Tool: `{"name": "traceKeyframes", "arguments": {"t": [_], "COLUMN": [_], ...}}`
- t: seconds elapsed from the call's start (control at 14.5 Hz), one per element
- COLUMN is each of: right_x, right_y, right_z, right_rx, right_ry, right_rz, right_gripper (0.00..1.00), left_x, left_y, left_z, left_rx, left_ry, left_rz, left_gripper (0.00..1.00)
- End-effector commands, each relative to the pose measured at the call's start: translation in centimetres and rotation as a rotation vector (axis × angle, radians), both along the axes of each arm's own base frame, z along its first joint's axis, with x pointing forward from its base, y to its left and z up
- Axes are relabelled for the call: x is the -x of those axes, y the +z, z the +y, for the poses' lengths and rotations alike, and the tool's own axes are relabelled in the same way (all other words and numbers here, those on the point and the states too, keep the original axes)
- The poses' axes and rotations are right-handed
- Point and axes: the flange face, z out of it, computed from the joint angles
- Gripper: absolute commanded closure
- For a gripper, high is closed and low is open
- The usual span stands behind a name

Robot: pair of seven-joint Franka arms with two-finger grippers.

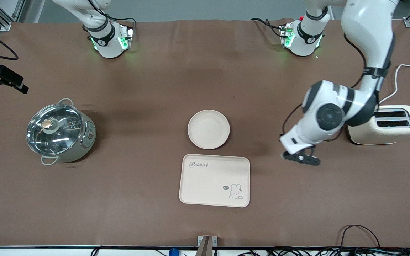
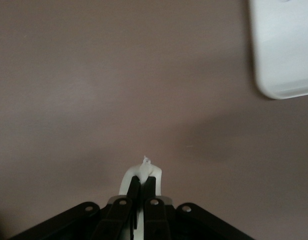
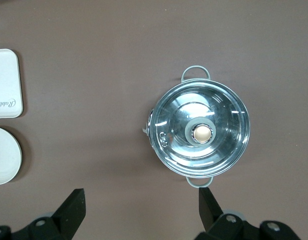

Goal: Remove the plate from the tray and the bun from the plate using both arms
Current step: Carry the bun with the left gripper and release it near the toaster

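Left fingers (image 2: 142,186) pinched | right fingers (image 3: 207,205) spread above pot (image 3: 199,134)

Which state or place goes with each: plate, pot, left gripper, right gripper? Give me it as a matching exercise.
Things:
1. plate
2. pot
3. left gripper
4. right gripper

Places or states:
A. open, up above the table by the pot
B. shut on what looks like the bun, over bare table between the tray and the toaster
C. empty, beside the tray, farther from the front camera
D. glass lid on, toward the right arm's end

Pairs: 1-C, 2-D, 3-B, 4-A
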Motion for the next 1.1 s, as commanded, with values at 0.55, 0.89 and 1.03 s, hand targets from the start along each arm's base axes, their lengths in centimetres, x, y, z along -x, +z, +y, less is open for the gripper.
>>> {"name": "traceKeyframes", "arguments": {"t": [0.55,0.89,1.03], "right_x": [0.3,0.5,0.5], "right_y": [0.1,-0.3,-0.6], "right_z": [-0.3,0.0,0.1], "right_rx": [0.010,0.007,0.007], "right_ry": [0.008,0.014,0.015], "right_rz": [0.032,0.053,0.055], "right_gripper": [0.00,0.00,0.00], "left_x": [-0.7,-2.1,-1.9], "left_y": [-5.9,7.0,13.0], "left_z": [6.6,7.6,8.2], "left_rx": [0.044,0.024,0.005], "left_ry": [-0.004,0.021,0.044], "left_rz": [-0.032,-0.175,-0.167], "left_gripper": [0.00,0.00,0.00]}}
